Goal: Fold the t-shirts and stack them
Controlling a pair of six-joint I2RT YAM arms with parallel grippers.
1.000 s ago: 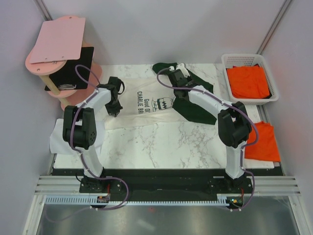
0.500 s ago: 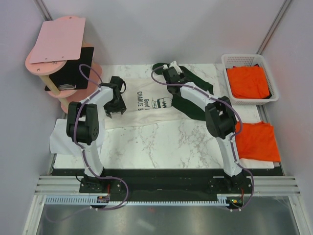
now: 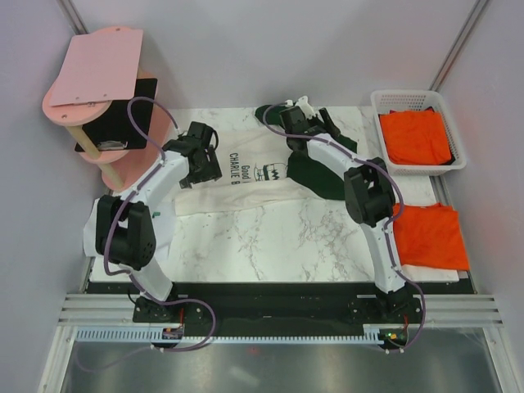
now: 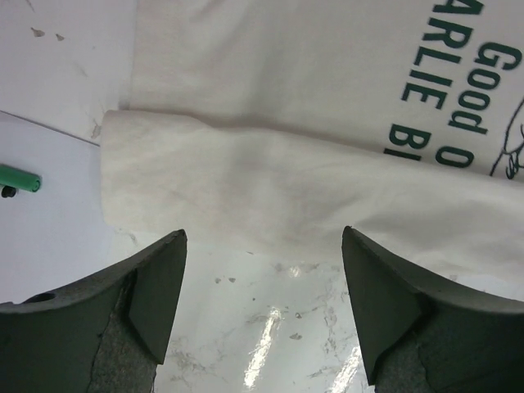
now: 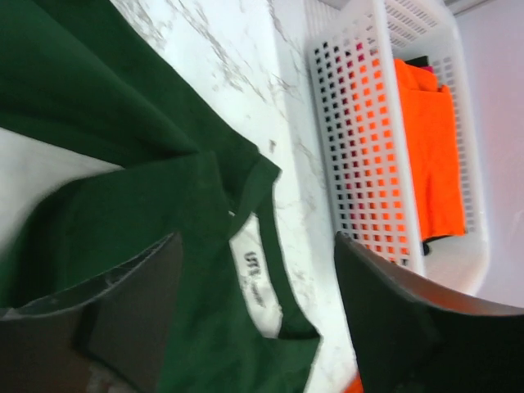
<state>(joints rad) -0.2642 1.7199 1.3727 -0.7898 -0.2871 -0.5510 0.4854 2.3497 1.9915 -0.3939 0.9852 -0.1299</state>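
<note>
The cream-white t-shirt [image 3: 254, 176] with the Charlie Brown print lies flat on the marble table [image 3: 270, 237], with its dark green sleeves and collar [image 3: 327, 176] on the right side. My left gripper [image 3: 199, 170] hovers open over the shirt's left edge. In the left wrist view a folded cream hem [image 4: 270, 188] lies just beyond the gripper [image 4: 262, 311], with bare marble between the fingers [image 4: 160, 295]. My right gripper [image 3: 301, 115] stands open above the green collar [image 5: 270, 246] and its label, with nothing held. One orange t-shirt [image 3: 417, 137] lies in the basket and another [image 3: 430, 236] at the table's right.
A white plastic basket [image 3: 409, 96] sits at the back right and shows in the right wrist view [image 5: 360, 147]. A pink shelf stand [image 3: 98, 82] rises at the back left. White paper sheets [image 3: 98, 233] lie at the left edge, with a green pen [image 4: 18, 178] on them.
Both grippers have gone from shut to open and have let go of the cream shirt. The left gripper has shifted slightly right and back. The right has moved towards the back of the table.
</note>
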